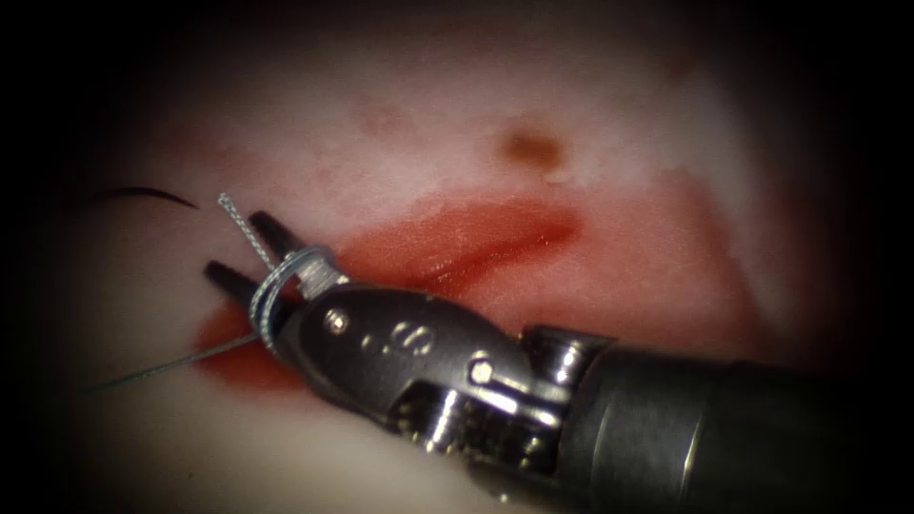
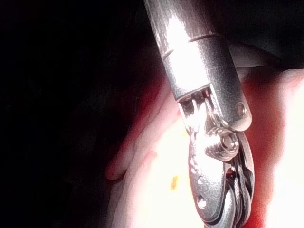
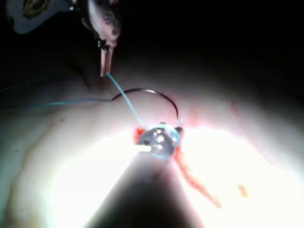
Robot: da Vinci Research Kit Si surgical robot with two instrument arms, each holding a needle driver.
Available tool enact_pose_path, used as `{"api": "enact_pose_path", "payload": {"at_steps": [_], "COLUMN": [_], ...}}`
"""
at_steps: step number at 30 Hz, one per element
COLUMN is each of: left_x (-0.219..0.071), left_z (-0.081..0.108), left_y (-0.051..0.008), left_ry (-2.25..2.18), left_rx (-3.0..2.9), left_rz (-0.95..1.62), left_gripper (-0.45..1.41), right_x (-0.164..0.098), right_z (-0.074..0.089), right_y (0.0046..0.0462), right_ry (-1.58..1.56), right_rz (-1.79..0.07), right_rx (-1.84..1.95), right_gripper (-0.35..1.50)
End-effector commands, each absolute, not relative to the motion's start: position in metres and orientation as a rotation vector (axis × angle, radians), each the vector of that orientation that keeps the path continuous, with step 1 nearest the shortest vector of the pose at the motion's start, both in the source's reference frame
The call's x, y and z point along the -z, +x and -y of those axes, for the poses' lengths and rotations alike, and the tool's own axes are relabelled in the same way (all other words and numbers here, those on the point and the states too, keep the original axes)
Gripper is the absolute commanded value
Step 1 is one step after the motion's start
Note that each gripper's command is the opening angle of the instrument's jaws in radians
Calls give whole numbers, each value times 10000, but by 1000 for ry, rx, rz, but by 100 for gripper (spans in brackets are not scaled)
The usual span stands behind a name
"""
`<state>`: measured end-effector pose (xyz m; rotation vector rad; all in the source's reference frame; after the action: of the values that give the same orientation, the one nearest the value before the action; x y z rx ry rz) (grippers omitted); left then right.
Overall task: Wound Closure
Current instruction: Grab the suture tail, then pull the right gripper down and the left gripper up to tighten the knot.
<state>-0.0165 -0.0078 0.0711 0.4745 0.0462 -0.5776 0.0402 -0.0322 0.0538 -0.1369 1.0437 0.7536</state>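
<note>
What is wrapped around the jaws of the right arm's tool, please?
Loops of thread wind around the open jaws of the right tool, with a strand trailing left across the tissue. Whether anything lies beneath the tool's body is hidden.

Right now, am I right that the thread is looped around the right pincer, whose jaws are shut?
Not quite: the endoscope view shows the right pincer with its jaws open, gripping nothing. The thread is indeed looped around it. The needle lies left of the cut.
</note>
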Motion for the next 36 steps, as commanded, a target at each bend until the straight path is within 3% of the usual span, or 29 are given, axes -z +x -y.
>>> {"api": "enact_pose_path", "payload": {"at_steps": [1, 3, 5, 6, 20, 36], "left_x": [-708, -708, -707, -707, -713, -772], "left_z": [67, 67, 68, 68, 63, 56], "left_y": [-168, -169, -169, -169, -168, -141], "left_ry": [470, 470, 470, 470, 452, 354], "left_rx": [580, 581, 581, 581, 572, 635], "left_rz": [-43, -43, -43, -43, -61, -154], "left_gripper": [-45, -45, -45, -45, -45, -45], "right_x": [-533, -533, -532, -532, -520, -510], "right_z": [313, 312, 312, 311, 307, 326], "right_y": [414, 413, 414, 414, 403, 370], "right_ry": [-138, -142, -141, -145, -95, 197], "right_rz": [-1046, -1044, -1042, -1040, -1055, -1110], "right_rx": [-757, -762, -773, -777, -763, -638], "right_gripper": [7, 0, -33, -35, -35, -35]}}
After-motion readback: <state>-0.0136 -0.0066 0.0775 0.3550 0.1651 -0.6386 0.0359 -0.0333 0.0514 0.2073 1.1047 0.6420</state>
